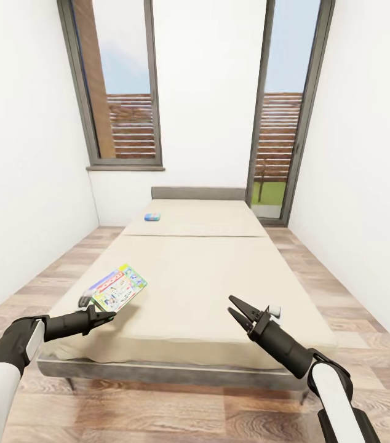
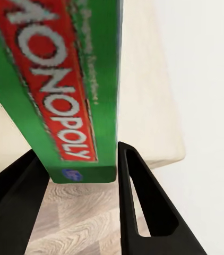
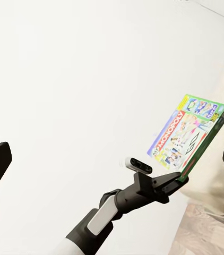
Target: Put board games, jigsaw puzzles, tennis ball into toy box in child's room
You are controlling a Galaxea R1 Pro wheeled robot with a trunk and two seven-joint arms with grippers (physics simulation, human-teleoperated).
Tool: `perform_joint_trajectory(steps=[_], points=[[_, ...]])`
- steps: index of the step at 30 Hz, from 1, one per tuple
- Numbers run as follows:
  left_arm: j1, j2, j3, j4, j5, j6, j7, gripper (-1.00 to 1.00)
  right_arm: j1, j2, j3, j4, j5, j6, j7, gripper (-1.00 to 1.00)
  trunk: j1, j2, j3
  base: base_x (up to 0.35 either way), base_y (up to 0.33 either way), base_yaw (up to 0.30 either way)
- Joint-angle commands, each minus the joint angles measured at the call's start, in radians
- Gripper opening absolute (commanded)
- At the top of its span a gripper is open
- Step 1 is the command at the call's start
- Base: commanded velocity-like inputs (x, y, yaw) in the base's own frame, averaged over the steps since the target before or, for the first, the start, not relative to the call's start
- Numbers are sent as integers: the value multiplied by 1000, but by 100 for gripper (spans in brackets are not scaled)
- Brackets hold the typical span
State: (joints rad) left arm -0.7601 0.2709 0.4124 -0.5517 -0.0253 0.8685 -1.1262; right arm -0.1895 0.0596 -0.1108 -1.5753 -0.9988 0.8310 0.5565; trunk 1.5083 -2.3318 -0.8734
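At the left, the left gripper (image 1: 110, 315) is clamped on one edge of the big green board game (image 1: 120, 287), holding it tilted up over the bed's (image 1: 219, 283) near left corner, its long side running away from the fingers. The small blue game (image 1: 152, 217) lies flat far up the mattress, left of centre. To the right, the right gripper (image 1: 237, 311) hangs with fingers apart, holding nothing, arguably the arm free to reach it.
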Motion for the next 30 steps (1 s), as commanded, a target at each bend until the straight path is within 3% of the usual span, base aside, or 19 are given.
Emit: perform_joint_trajectory(steps=[1,8,18,24,28,30], points=[[-1,0,3,0,-4,10,-4,-100,-1,-2,-3,0,2,6,-1,100,-4,7,2,0,0,0],[-1,1,3,-3,-4,17,-5,-100,-8,-15,-14,-1,6,6,-28,100,-31,56,24,0,0,0],[-2,5,3,-33,-5,84,-6,-100,-9,-18,-21,-3,6,15,-29,100,-69,126,55,0,0,0],[-2,9,0,-37,-6,100,-51,-100,-8,-18,-20,-2,9,8,-29,100,-92,168,74,0,0,0],[-2,10,-1,-37,-8,102,-84,-100,-6,-17,-20,5,42,6,-36,100,-108,196,87,0,0,0],[-2,10,-1,-37,-9,101,-92,-100,-8,-16,-20,11,104,6,-38,100,-115,210,93,0,0,0]])
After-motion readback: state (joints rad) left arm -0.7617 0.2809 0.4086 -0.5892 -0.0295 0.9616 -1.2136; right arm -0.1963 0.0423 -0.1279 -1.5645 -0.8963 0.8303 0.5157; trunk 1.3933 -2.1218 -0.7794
